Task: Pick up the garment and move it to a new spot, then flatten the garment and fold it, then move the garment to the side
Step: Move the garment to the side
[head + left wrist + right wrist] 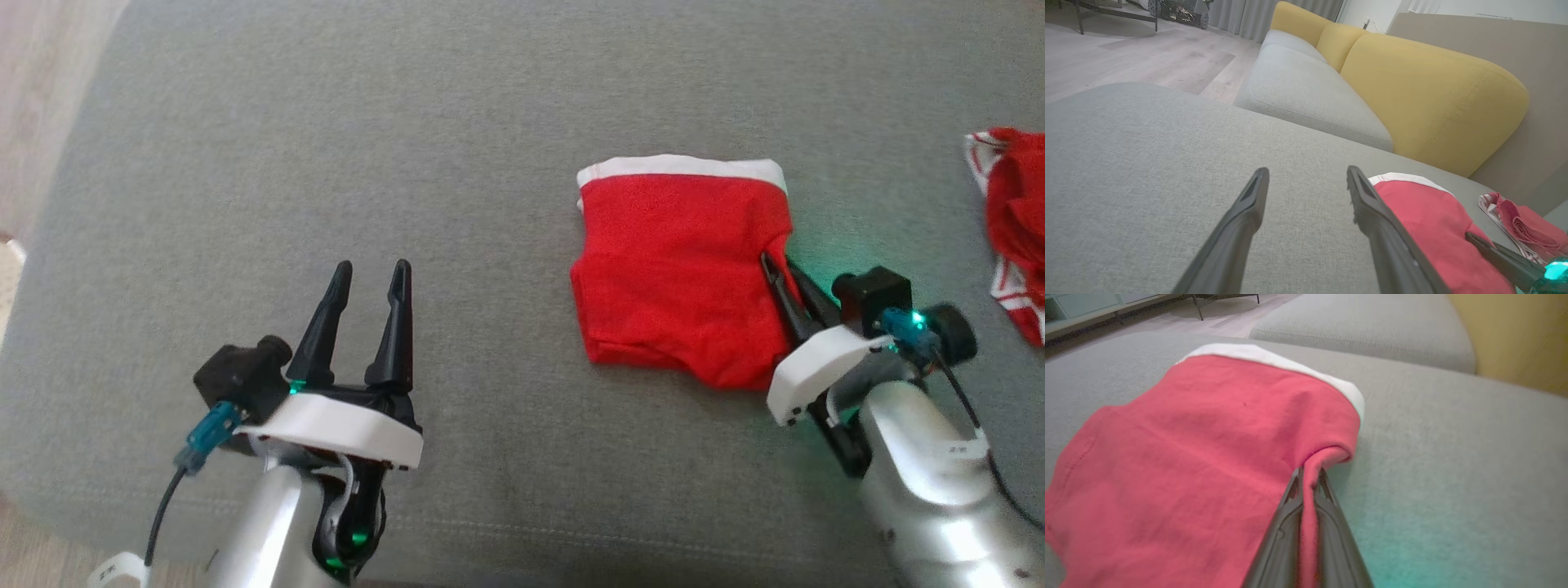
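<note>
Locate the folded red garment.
The garment lies right of centre in the head view on the grey cushion, its right edge pinched by the right gripper.

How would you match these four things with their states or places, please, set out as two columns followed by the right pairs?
Things:
1. left pincer
2. right pincer
3. folded red garment
4. crumpled striped garment

States or places:
A. at the head view's right edge, apart from both pincers
B. open, over bare grey cushion
C. shut on a pinch of red cloth
D. lying on the cushion, white waistband on the far side

Pairs: 1-B, 2-C, 3-D, 4-A
</note>
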